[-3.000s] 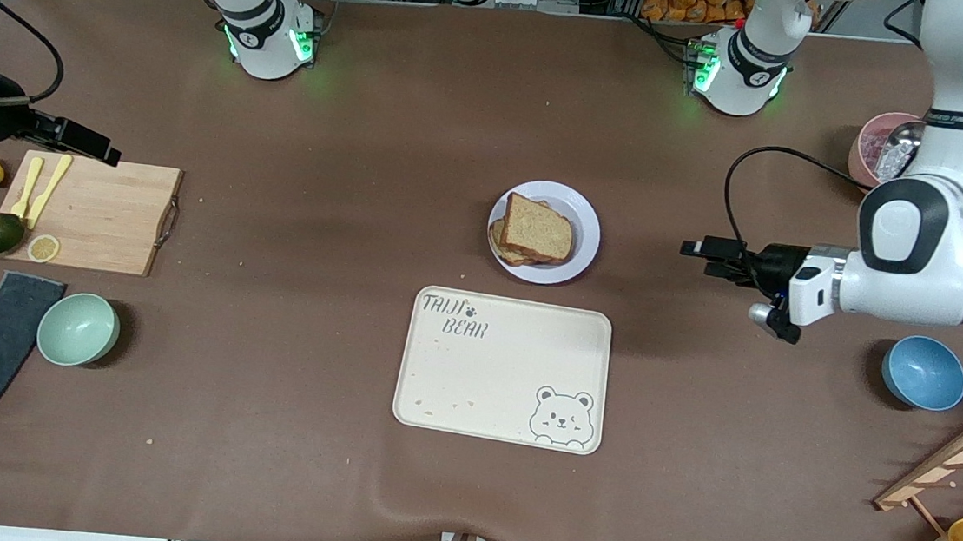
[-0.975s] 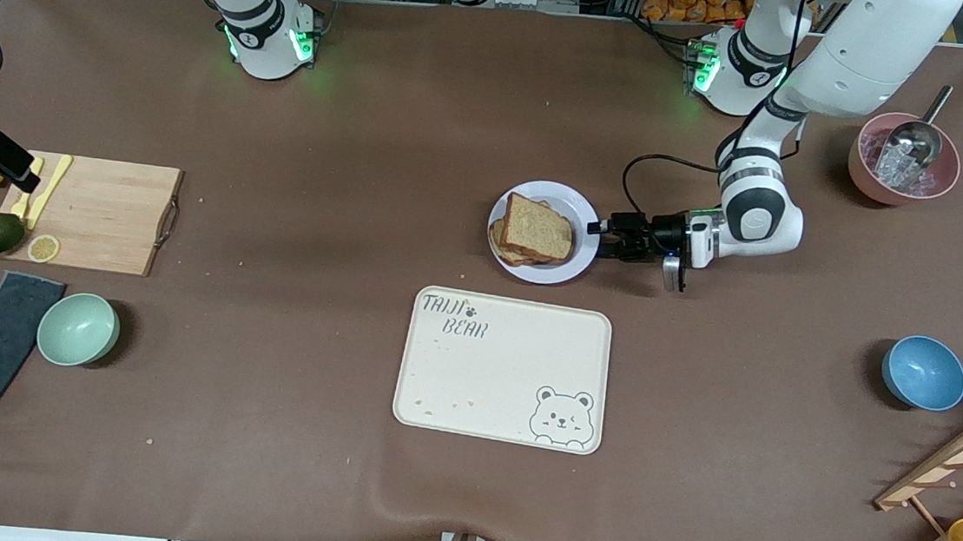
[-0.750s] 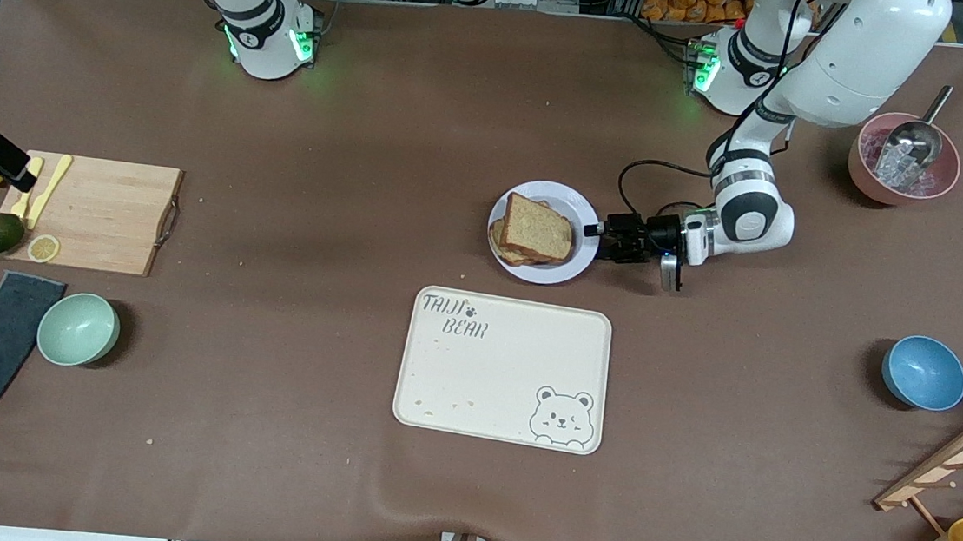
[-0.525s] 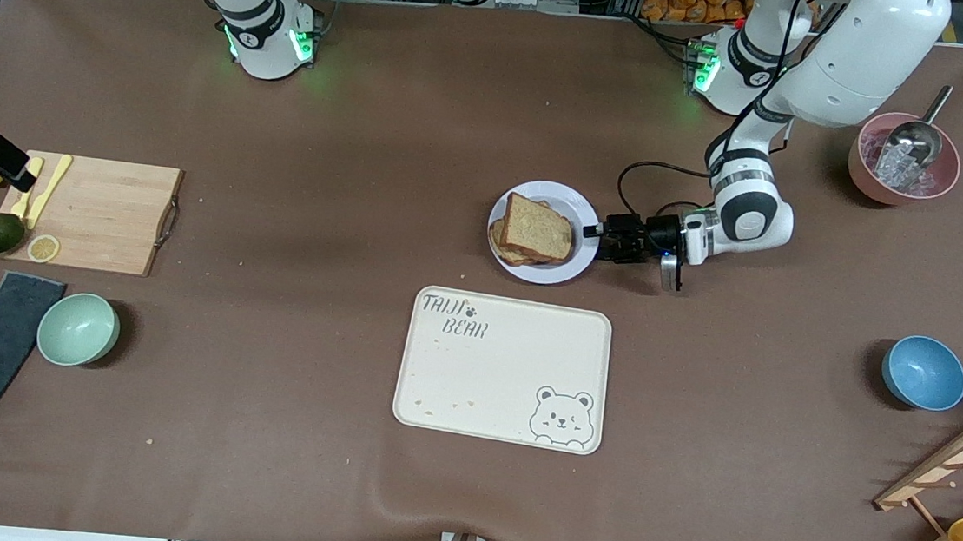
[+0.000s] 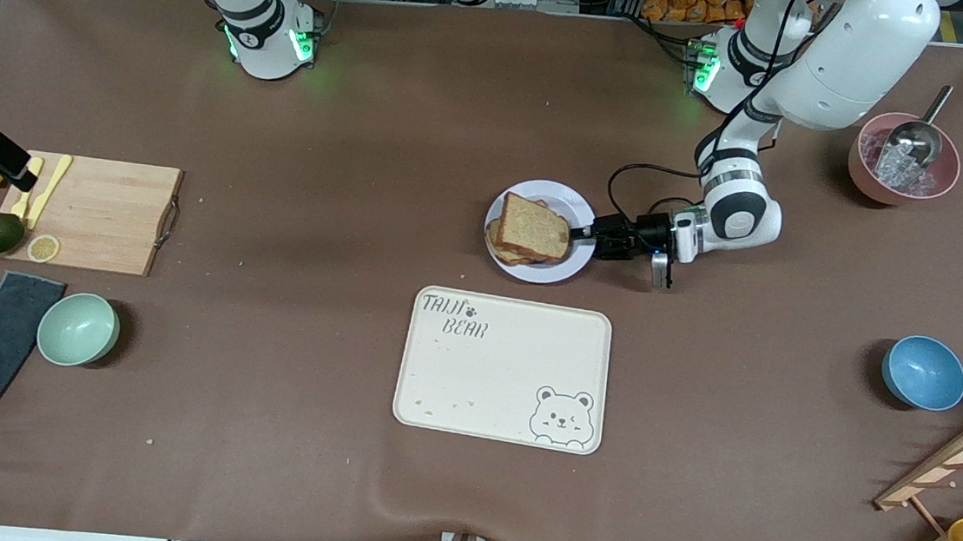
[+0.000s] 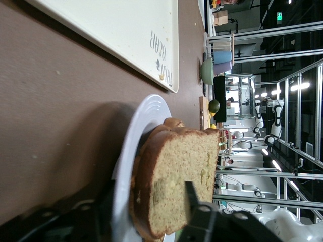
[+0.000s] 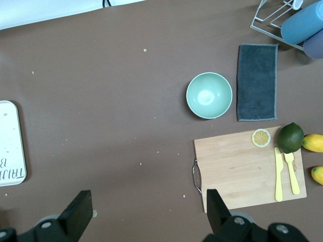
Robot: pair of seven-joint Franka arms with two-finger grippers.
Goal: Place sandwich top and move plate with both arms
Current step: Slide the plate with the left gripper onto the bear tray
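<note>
The sandwich top (image 5: 536,228) lies on the stacked sandwich on the pale round plate (image 5: 547,272), mid-table. It shows close up in the left wrist view as a tan slice (image 6: 176,176) above the plate's white rim (image 6: 136,136). My left gripper (image 5: 579,228) reaches in low from the left arm's end. It is closing on the plate (image 6: 146,194), one finger under the rim and the other on the top slice's edge. My right gripper (image 5: 15,169) hangs open and empty (image 7: 149,217) over the cutting board's end, waiting.
The cream bear tray (image 5: 503,368) lies just nearer the front camera than the plate. A cutting board (image 5: 90,214), green bowl (image 5: 78,328) and dark cloth (image 5: 1,336) sit at the right arm's end. A pink bowl (image 5: 903,159), blue bowl (image 5: 923,372) and wooden rack (image 5: 951,477) sit at the left arm's end.
My left gripper slid in from beside the plate over its rim and began closing on it. The plate shifted slightly toward the right arm's end. The right arm rose and drew back a little.
</note>
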